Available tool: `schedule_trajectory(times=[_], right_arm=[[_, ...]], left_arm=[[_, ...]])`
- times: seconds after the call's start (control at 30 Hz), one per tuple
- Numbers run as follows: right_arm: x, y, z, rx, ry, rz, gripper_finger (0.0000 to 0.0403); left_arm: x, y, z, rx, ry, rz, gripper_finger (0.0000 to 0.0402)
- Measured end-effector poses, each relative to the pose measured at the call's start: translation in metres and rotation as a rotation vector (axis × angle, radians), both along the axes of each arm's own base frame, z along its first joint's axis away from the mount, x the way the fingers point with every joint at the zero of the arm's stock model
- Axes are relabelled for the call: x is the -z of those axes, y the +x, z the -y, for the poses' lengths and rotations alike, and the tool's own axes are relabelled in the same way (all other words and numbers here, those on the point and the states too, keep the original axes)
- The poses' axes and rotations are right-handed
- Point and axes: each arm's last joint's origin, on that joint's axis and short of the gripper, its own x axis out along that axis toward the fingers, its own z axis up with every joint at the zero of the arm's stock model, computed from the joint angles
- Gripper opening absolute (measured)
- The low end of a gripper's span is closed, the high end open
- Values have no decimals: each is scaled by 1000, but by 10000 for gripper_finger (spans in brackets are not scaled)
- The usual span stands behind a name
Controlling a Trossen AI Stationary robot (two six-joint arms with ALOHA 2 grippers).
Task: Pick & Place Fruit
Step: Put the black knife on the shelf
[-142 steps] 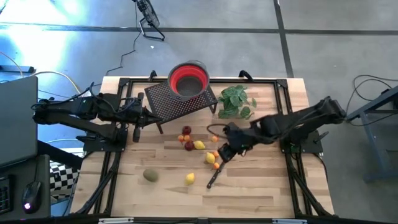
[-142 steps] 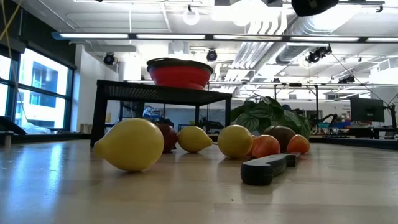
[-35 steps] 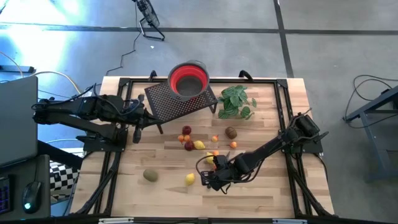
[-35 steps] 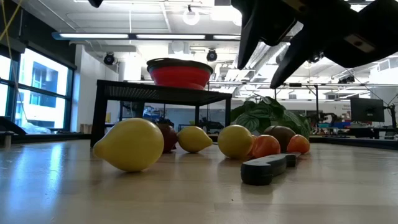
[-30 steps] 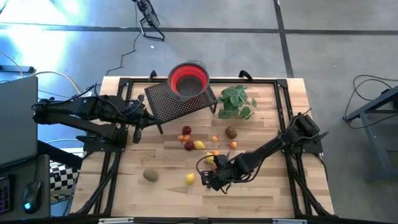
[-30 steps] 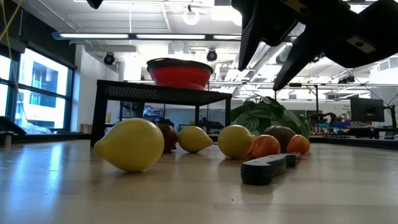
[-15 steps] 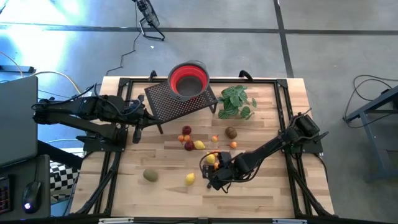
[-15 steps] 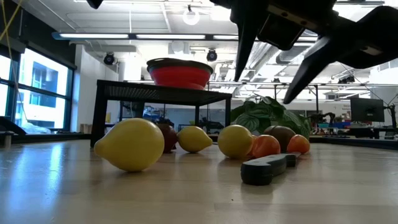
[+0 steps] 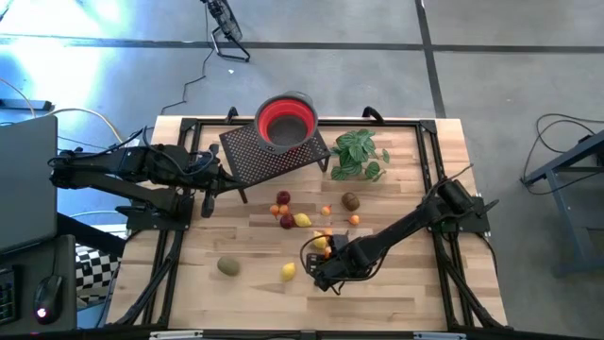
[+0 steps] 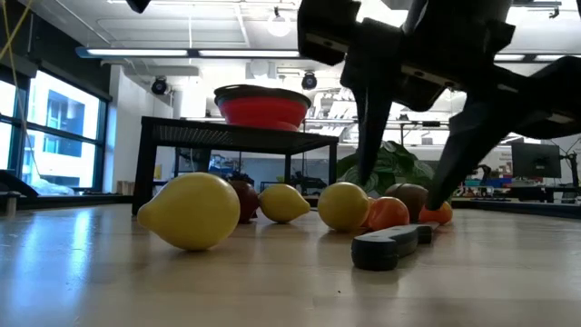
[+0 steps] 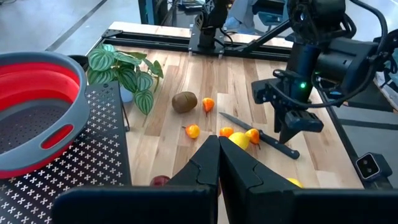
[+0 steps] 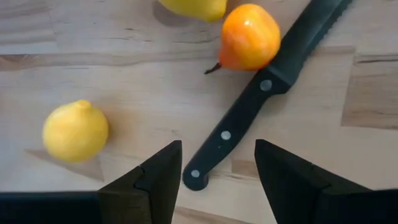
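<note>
Low in the middle of the high view, my right claw (image 9: 324,271) hangs over the tabletop (image 9: 396,293) with its jaws spread and nothing between them. Its wrist camera looks straight down on the black-handled knife (image 12: 261,93), whose handle end sits in the gap between the two fingers (image 12: 155,180). That is not what I am after: an orange fruit (image 12: 250,36) lies touching the knife's blade side, and a lemon (image 12: 75,130) rests apart from it toward the left of that frame. I judge the claw is held wide so it can drop around one of these, though its line just now favours the knife handle, so I would shift it before closing.

Other fruit is scattered across the centre of the high frame: a dark red piece (image 9: 284,198), a kiwi-like oval (image 9: 227,266) lower left, another (image 9: 350,200) near the leafy plant (image 9: 359,153). The red bowl (image 9: 286,120) sits on a perforated black stand (image 9: 255,156) at top centre, raised there presumably as the drop-off.

My left claw (image 11: 217,163) waits clenched at the left edge beside that stand, out of the way.
</note>
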Motion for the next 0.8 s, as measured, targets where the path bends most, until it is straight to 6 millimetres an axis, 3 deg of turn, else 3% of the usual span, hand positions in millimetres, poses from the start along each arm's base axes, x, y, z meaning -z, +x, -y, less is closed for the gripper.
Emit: schedule_trajectory(times=[0.57,0.8], right_arm=[[5,-3,2,3,-25,-49,189],[17,0,4,4,-24,-83,189]], left_arm=[[0,0,0,0,0,-2,0],[0,0,0,0,0,-3,0]])
